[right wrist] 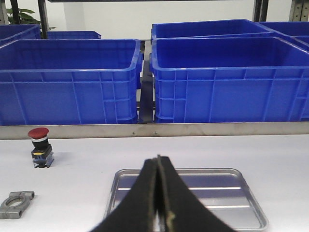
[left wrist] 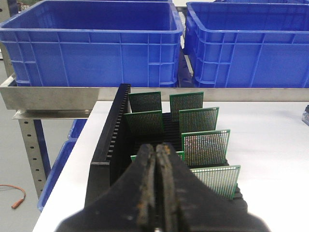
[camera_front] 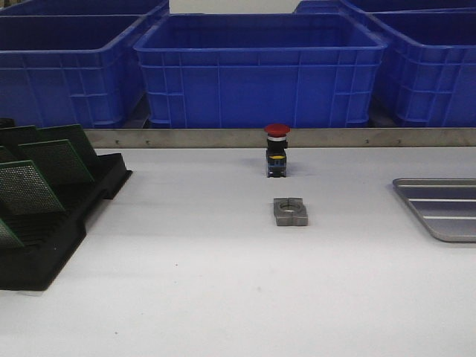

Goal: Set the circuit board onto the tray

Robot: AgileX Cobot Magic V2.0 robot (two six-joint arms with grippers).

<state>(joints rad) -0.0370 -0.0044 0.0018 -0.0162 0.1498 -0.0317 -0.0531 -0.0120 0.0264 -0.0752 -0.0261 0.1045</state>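
From the front we see perforated green circuit boards [camera_front: 56, 160] standing in a black slotted rack [camera_front: 44, 253] at nine o'clock, the empty tray [camera_front: 442, 208] at three.

Our left gripper [left wrist: 158, 159] hangs over the rack, jaws pressed together, holding nothing.

Our right gripper [right wrist: 158, 166], likewise closed and empty, faces the tray.

We judge nothing has started; next, open the left jaws around one board.
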